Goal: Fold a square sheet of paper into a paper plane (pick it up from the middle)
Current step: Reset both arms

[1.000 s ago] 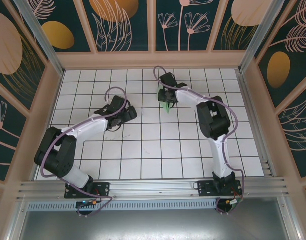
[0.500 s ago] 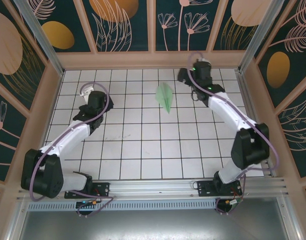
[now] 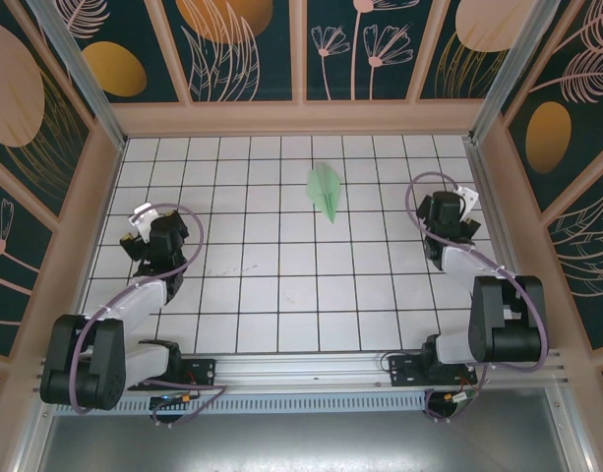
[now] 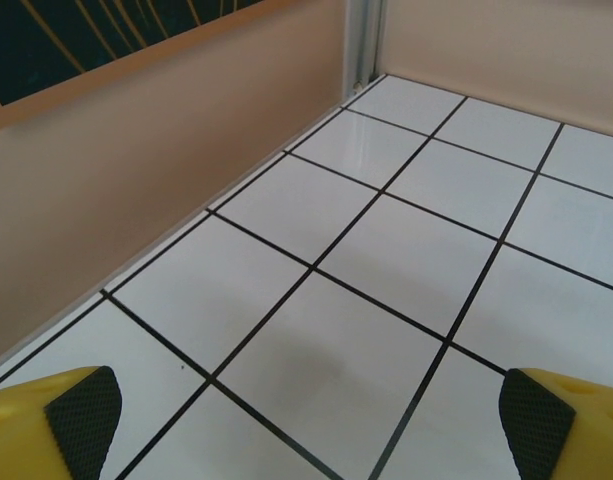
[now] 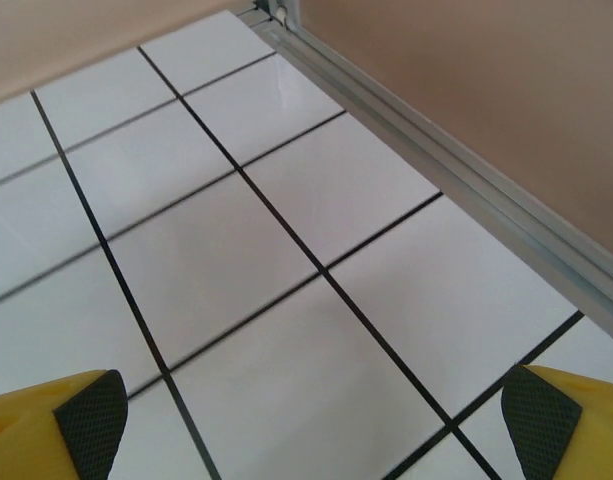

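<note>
Centrally, toward the far side of the white tiled bench, the paper plane lies flat: a pale mint-green dart with its narrow point aimed at the near edge and its wider end toward the back wall. It sits alone, well apart from both arms.

The left end effector is folded back near the left side wall, and the right end effector sits near the right side wall, with the plane roughly between them and farther back.

From the left wrist, the left end effector has its yellow fingers spread wide, black pads facing across bare tiles, holding nothing; a peach wall runs alongside. From the right wrist, the right end effector is equally spread and empty, its fingers over bare tiles beside an aluminium rail.
</note>
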Controlling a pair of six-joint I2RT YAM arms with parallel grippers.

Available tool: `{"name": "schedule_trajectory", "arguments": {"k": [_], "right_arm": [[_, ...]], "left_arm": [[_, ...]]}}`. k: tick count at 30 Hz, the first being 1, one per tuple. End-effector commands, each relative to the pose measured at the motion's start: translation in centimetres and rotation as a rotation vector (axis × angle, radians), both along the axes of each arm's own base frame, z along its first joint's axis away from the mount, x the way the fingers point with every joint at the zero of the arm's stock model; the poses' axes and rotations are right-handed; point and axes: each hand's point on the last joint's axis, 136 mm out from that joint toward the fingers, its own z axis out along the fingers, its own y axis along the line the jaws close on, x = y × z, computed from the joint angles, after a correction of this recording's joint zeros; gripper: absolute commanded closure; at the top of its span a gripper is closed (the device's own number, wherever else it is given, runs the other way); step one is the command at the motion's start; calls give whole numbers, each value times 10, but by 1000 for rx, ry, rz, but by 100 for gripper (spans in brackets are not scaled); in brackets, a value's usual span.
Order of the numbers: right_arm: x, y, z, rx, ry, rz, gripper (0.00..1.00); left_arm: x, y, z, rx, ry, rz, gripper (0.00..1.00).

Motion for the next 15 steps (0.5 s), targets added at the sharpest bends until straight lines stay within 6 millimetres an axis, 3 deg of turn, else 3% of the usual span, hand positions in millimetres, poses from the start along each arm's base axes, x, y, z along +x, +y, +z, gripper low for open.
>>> {"name": "schedule_trajectory", "arguments": {"k": [1,12,15], "right_arm": [[11,5,25,-59,-166,57,1],[3,37,20,-100,-312,289,1],[5,43,21,-108,-337,334,1]], "left_arm": [[12,-5,16,44,-125,-79,1],[17,-34,27,96,-288,-306,1],[20,-37,22,82,-304,-343,1]]}}
